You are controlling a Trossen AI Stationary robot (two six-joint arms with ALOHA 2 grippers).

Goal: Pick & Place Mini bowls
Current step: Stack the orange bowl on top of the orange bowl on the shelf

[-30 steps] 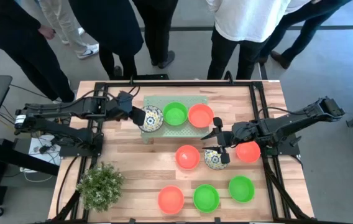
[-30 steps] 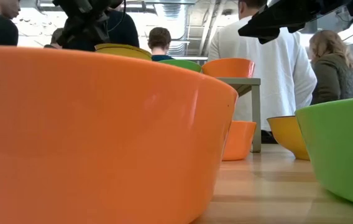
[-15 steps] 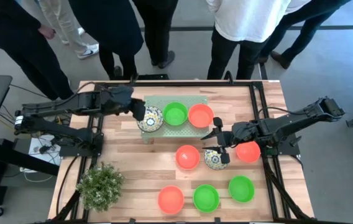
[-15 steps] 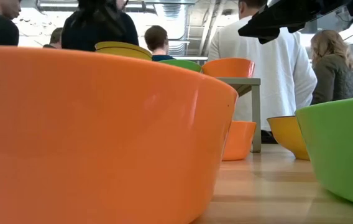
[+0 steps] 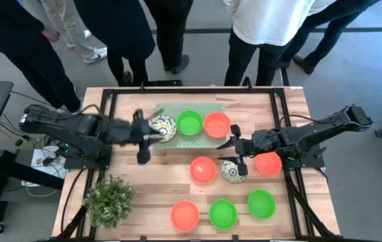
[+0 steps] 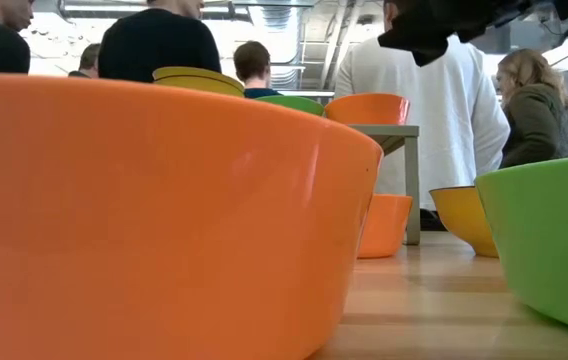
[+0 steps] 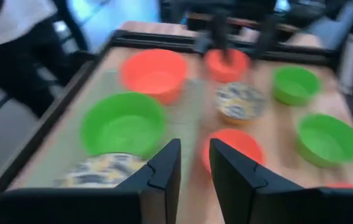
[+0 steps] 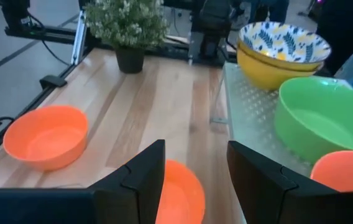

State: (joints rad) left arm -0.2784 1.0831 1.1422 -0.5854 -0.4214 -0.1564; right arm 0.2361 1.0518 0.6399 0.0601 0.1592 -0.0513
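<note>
The left hand (image 7: 194,152) sits just beside the pale green mat (image 5: 177,109), its fingers a little apart and holding nothing. The right hand (image 8: 195,152) hangs over the flowery bowl (image 5: 233,172) out on the bench (image 5: 144,188), with fingers apart and empty too. I think the orange bowl to the left of that bowl is the one to pick up now. The hand needs to go down, pinch the rim and carry it to the mat. I count four orange bowls: one on the mat (image 5: 217,124) and three on the bench. There are three green bowls: one on the mat (image 5: 190,123) and two on the bench. On the mat there is also a flowery bowl stack (image 5: 163,126), which looks like two bowls, one inside the other.
</note>
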